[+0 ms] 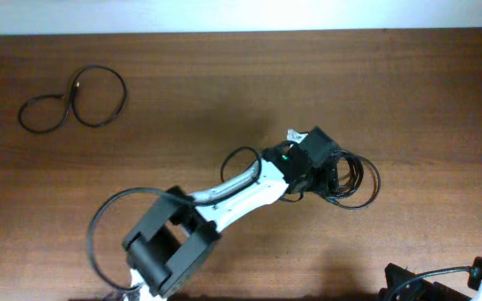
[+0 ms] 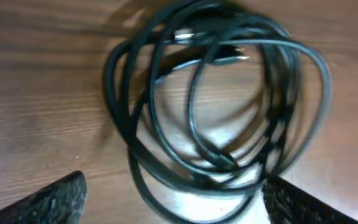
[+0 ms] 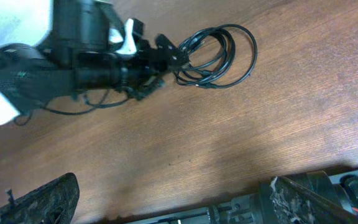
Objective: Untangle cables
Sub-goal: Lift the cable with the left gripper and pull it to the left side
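A tangle of thin black cables (image 1: 365, 181) lies in loose overlapping loops right of the table's middle. My left gripper (image 1: 333, 177) hangs just above its left side. In the left wrist view the tangle (image 2: 216, 106) fills the frame, with small plug ends near the top. The left gripper (image 2: 178, 205) is open, its fingers either side of the near loops, holding nothing. A separate cable (image 1: 74, 102) lies in a figure-eight at the far left. My right gripper (image 3: 173, 202) is open and empty over bare wood. The right wrist view also shows the tangle (image 3: 221, 53).
The left arm (image 1: 224, 196) reaches from the front left toward the middle, its thick black wire (image 1: 97, 230) looping beside it. The right arm (image 1: 467, 283) sits at the front right corner. The table's far edge meets a white wall (image 1: 241, 15).
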You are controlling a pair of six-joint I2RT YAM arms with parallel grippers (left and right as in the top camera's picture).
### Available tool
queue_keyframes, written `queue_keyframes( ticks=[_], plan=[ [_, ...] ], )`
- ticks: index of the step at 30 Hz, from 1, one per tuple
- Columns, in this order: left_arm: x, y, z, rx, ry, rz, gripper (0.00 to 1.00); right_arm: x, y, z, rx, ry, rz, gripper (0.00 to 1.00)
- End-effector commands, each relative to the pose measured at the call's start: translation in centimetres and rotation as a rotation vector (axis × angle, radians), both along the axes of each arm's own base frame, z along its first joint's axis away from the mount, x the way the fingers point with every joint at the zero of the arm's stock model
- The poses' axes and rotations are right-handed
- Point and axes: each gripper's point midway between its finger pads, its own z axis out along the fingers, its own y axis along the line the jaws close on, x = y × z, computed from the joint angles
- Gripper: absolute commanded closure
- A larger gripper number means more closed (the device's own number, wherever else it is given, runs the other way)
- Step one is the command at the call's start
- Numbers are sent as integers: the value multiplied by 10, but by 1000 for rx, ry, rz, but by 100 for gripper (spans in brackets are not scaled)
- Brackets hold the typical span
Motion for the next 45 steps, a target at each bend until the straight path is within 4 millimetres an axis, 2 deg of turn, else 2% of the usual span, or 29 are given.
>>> queue_keyframes(
  ticks=[1, 2, 3, 7, 9, 11, 12, 13, 15, 17, 18, 19, 21, 23, 25, 27, 28, 31, 32, 33, 35, 37, 40, 41, 42, 43, 44, 45],
  plan=[
    [11, -18, -14, -70, 9, 65, 28, -3, -1, 1, -7, -6, -2, 1],
    [13, -21, -12, -83, -2, 65, 32, -3, -1, 1, -7, -6, -2, 1],
    [18, -27, -7, -116, -27, 64, 48, -3, -1, 1, -7, -6, -2, 1],
    [20, -28, -5, -123, -34, 64, 71, -3, -1, 1, -6, -6, -1, 2],
    [22, -27, -5, -119, -40, 63, 100, -3, -1, 1, -6, -6, -1, 1],
    [28, -18, -4, -56, -126, -95, 100, -3, -1, 1, -6, -6, -1, 1],
    [29, -6, 3, 6, -184, -218, 100, -3, -1, 1, -6, -6, -1, 2],
    [37, 18, 31, 51, -246, -298, 100, -3, -1, 1, -7, -6, -2, 1],
    [45, 54, 108, 37, -378, -309, 100, -3, -1, 1, -6, -6, -2, 1],
    [42, 90, 194, -18, -545, -269, 100, -3, -1, 1, -4, -6, 0, 2],
    [38, 103, 221, -39, -604, -249, 100, -3, 1, 1, 1, -6, 6, 1],
    [30, 119, 255, -70, -672, -218, 100, -3, 3, 1, 12, -7, 18, 1],
    [-2, 148, 319, -142, -815, -180, 100, 5, 12, -3, 52, -2, 58, 1],
    [-30, 168, 360, -200, -919, -160, 100, 22, 29, -13, 133, 8, 140, 1],
    [-47, 179, 378, -228, -971, -150, 100, 46, 48, -20, 227, -22, 244, 1],
    [-65, 191, 394, -255, -1017, -142, 100, 65, 81, -10, 389, -122, 446, 1],
    [-69, 194, 398, -265, -1030, -142, 100, 73, 86, -11, 453, -129, 466, 1],
    [-86, 178, 407, -364, -1030, -249, 100, 94, 84, -34, 578, -53, 365, 1],
    [-92, 172, 411, -390, -1048, -293, 100, 97, 84, -33, 595, -58, 357, 1],
    [-107, 160, 421, -446, -1091, -410, 100, 101, 84, -27, 604, -81, 353, 1],
    [-127, 146, 437, -563, -1123, -536, 100, 111, 83, -10, 621, -147, 350, 1],
    [-126, 142, 451, -597, -1182, -554, 100, 115, 82, -2, 620, -185, 354, 1],
    [-134, 139, 491, -679, -1360, -590, 100, 115, 82, -3, 601, -196, 360, 1],
    [-135, 141, 509, -651, -1507, -607, 100, 115, 82, -3, 562, -222, 387, 1],
    [-124, 147, 513, -568, -1579, -554, 100, 115, 82, -5, 533, -234, 406, 1],
    [-93, 164, 512, -424, -1595, -378, 100, 113, 80, -13, 496, -226, 414, 1],
    [-60, 195, 510, -238, -1597, -140, 100, 113, 75, -25, 473, -185, 372, 1],
    [-33, 248, 514, -37, -1591, 188, 100, 114, 67, -40, 447, -127, 296, 1]
  ],
)
